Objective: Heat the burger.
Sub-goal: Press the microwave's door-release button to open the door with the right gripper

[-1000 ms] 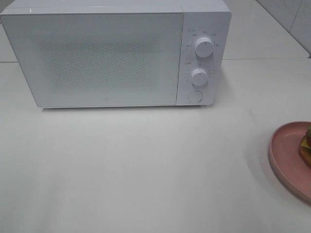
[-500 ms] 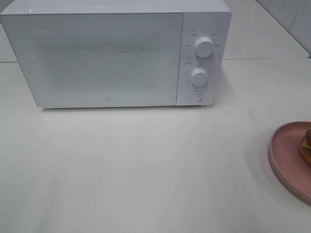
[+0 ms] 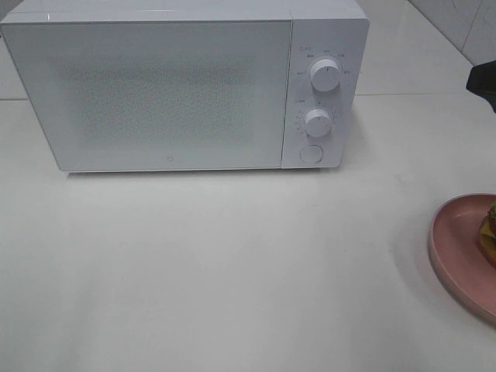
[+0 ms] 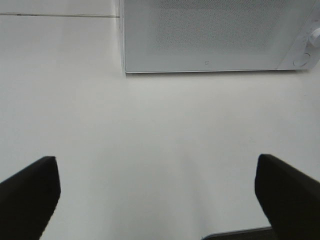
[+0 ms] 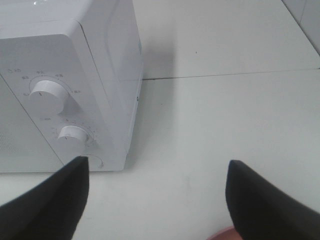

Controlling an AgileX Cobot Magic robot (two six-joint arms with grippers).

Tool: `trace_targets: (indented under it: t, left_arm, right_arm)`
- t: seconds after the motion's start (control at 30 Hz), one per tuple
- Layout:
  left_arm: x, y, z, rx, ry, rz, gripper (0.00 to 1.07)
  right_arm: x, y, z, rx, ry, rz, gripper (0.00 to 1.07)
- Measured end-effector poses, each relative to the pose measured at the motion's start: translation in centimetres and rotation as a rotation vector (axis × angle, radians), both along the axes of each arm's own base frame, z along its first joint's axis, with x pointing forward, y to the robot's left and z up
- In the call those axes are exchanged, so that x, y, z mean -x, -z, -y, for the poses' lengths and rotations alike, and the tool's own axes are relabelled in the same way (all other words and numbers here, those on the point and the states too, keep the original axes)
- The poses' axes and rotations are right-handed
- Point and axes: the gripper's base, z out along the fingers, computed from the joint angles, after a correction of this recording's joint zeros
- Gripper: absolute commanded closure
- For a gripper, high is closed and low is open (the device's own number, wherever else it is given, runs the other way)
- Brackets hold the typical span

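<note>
The burger (image 3: 489, 232) sits on a round pink plate (image 3: 457, 256) at the table's right edge; only its left side shows, with bun, green and yellow layers. The white microwave (image 3: 170, 85) stands at the back with its door shut. My right gripper (image 5: 157, 200) is open and empty over bare table, right of the microwave's two dials (image 5: 47, 95); a sliver of the pink plate (image 5: 225, 234) shows between its fingers. A dark part of the right arm (image 3: 484, 81) pokes in at the right edge. My left gripper (image 4: 157, 200) is open and empty, facing the microwave door (image 4: 210, 35).
The microwave's round button (image 3: 311, 153) sits below the two dials (image 3: 325, 75). A white table (image 3: 232, 263) spreads in front of the microwave. A tiled wall (image 3: 465, 23) rises at the back right.
A dark part of the right arm has come into the exterior view at the right edge. The burger, plate and microwave have not moved.
</note>
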Motion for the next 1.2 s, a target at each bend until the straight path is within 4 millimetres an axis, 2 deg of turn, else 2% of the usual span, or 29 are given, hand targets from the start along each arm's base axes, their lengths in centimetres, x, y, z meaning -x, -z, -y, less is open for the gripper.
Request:
trace_targets:
  t: [0.27, 0.33, 0.53, 0.6, 0.8, 0.9, 0.97, 1.2]
  left_arm:
    - [0.0, 0.0, 0.0, 0.000, 0.000, 0.000, 0.09]
    - [0.0, 0.0, 0.0, 0.000, 0.000, 0.000, 0.09]
    - [0.0, 0.0, 0.0, 0.000, 0.000, 0.000, 0.09]
    - [0.0, 0.0, 0.0, 0.000, 0.000, 0.000, 0.09]
    - [0.0, 0.0, 0.0, 0.000, 0.000, 0.000, 0.09]
    - [0.0, 0.0, 0.0, 0.000, 0.000, 0.000, 0.09]
    - [0.0, 0.0, 0.0, 0.000, 0.000, 0.000, 0.09]
    - [0.0, 0.0, 0.0, 0.000, 0.000, 0.000, 0.09]
  right_arm:
    - [-2.5, 1.9, -0.4, -0.003, -0.008, -0.003, 0.34]
    - [-3.2, 3.0, -0.5, -0.012, -0.015, 0.040, 0.34]
    - [-3.7, 4.1, -0.6, -0.022, -0.021, 0.085, 0.34]
    - [-4.0, 5.3, -0.7, -0.028, -0.026, 0.103, 0.34]
    - [-4.0, 6.7, -0.9, -0.033, -0.032, 0.101, 0.34]
    - [-3.9, 7.7, -1.5, -0.041, -0.055, 0.098, 0.34]
    - [-3.9, 8.8, -2.9, -0.025, -0.114, 0.092, 0.34]
    - [-4.1, 10.2, -4.8, 0.014, -0.171, 0.098, 0.34]
